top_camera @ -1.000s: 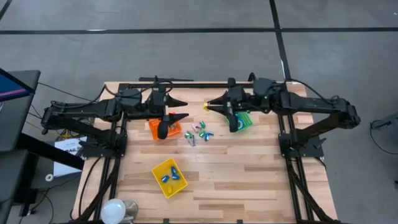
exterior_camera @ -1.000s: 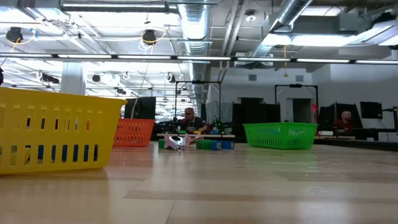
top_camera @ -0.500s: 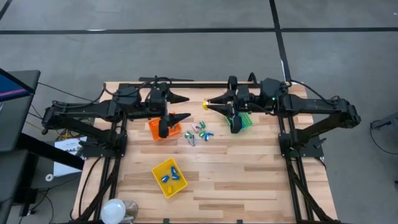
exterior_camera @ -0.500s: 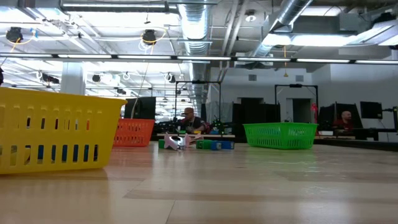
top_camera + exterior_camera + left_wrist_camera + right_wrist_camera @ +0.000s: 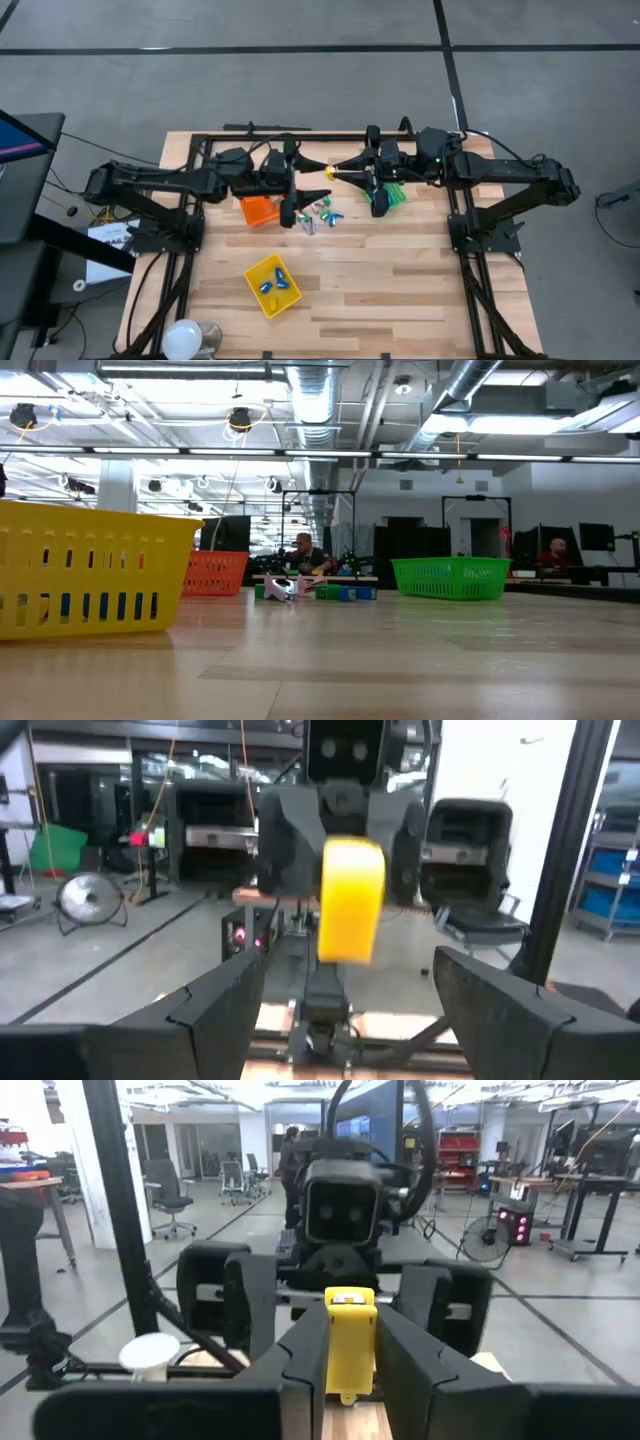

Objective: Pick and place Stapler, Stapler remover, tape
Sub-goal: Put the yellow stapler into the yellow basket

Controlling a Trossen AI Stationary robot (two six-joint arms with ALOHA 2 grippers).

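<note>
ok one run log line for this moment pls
left gripper: open, empty, facing right gripper | right gripper: shut on yellow piece, above table between orange bin and green bin | phase: handover pending

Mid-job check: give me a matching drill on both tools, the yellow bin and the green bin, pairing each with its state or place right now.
Things:
1. left tool
2. right tool
3. yellow bin
4. green bin

States or places:
A. partly under the right arm
B. open, facing the other tool
C. holds blue pieces
D. shut on a yellow piece

Pairs: 1-B; 2-D; 3-C; 4-A
</note>
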